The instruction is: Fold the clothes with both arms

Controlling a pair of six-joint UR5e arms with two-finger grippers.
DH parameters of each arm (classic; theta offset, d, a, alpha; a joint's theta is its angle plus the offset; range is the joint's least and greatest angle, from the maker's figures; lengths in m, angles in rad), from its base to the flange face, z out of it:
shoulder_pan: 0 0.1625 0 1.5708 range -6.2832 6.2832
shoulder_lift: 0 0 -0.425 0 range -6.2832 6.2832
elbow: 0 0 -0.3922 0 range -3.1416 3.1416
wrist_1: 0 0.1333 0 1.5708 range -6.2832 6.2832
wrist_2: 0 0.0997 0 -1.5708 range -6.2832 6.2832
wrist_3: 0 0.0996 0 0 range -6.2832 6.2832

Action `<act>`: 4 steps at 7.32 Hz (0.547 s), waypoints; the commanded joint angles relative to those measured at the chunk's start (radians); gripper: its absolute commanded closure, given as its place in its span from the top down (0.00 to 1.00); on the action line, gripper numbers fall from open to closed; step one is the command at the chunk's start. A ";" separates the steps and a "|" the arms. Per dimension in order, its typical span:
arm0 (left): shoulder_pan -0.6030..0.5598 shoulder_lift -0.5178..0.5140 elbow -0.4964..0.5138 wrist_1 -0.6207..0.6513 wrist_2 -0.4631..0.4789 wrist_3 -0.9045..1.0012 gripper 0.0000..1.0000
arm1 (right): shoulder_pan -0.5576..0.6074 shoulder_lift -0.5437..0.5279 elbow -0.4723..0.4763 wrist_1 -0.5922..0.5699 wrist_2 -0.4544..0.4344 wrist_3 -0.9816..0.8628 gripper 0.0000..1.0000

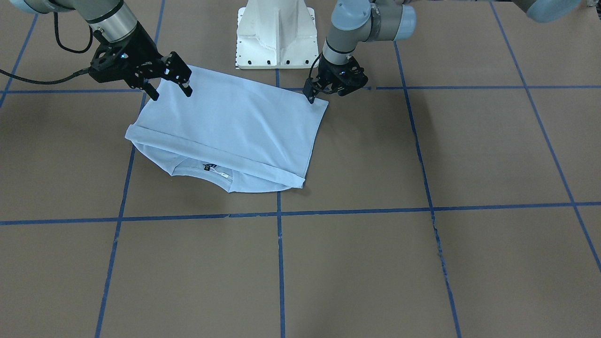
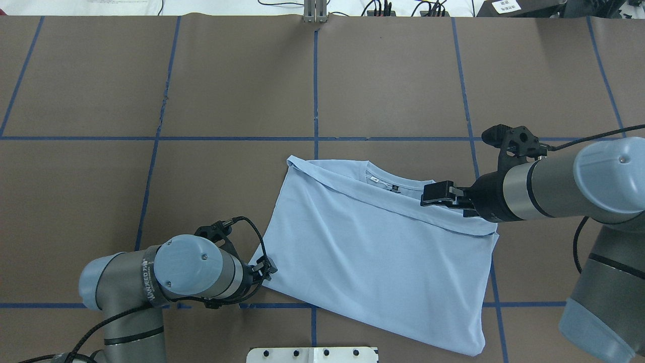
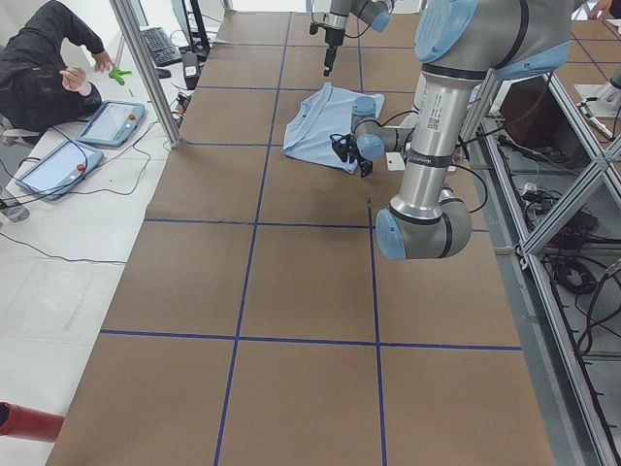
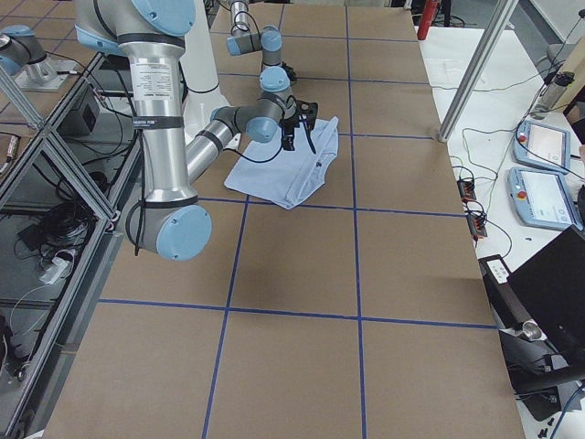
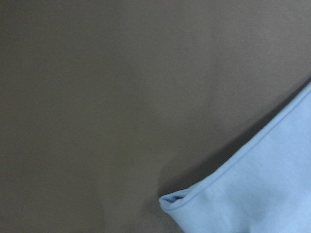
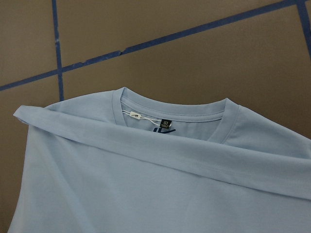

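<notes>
Read the overhead view as a clock face, with the shirt at its centre and the robot at 6. Nearest, at about 7 o'clock, the white pedestal base (image 2: 312, 354) stands on the brown table (image 2: 403, 75).

Next out, between 8 and 9 o'clock, the left gripper (image 2: 267, 267) sits low at the near-left corner of the T-shirt (image 2: 373, 252). Its claw is spread open, but I cannot tell if it touches the cloth. The left wrist view shows that hemmed corner lying on the table surface.

The light blue shirt lies folded double and flat, skewed a little to the grid, with a blue tape line (image 2: 316, 91) running under its left part. A hemmed edge (image 6: 160, 150) crosses the body just short of the neck.

At about 2 o'clock the right gripper (image 2: 427, 195) hangs clear above the shirt's right side — its two black fingers (image 1: 185, 82) are spread apart and pinch nothing.

Farther out, at 12 o'clock, the ribbed collar (image 6: 227, 121) shows beyond the hemmed edge, with the dark neck label (image 6: 166, 122) and a small white tag (image 6: 133, 115) inside it. Farthest, cables (image 2: 383, 7) lie along the table's far edge.
</notes>
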 commanded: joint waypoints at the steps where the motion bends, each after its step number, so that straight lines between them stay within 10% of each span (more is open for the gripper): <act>1: -0.018 -0.002 0.000 0.001 0.000 0.006 0.86 | 0.001 0.000 -0.003 0.000 -0.001 0.000 1.00; 4: -0.021 -0.007 0.002 0.001 0.000 0.006 0.85 | 0.002 0.000 -0.011 0.000 0.001 0.000 1.00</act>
